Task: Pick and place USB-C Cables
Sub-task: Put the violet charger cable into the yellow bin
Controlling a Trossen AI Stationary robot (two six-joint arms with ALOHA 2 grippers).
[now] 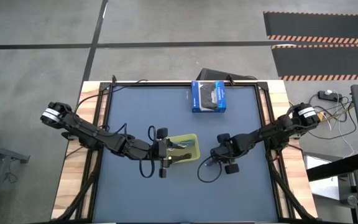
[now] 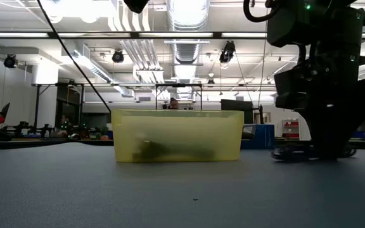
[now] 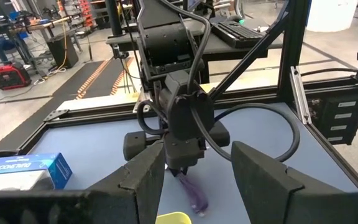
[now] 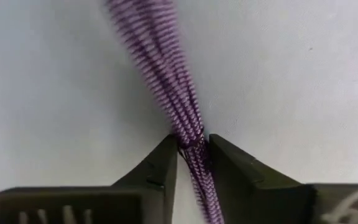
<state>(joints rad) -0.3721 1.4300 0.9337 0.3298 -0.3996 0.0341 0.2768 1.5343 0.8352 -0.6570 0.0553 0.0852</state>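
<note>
Purple USB-C cable [image 4: 182, 106] lies on the blue bench [image 1: 135, 199] just right of the yellow bin [image 1: 191, 140], and the right claw [image 4: 191, 146] has its two fingers pinched narrow around the braided bundle, at a tie near one end. The left wrist view shows the same cable [image 3: 193, 194] trailing on the mat beneath that claw. Dark coils, seemingly other cables, already rest inside the translucent bin [image 2: 177, 136]. The left claw [image 1: 163, 160] hovers beside the bin's near-left corner with its fingers part open and nothing between them. The step in hand looks like the pick. Next, the right arm should lift until the cable clears the rim, bring it to the left claw, and hand it over.
</note>
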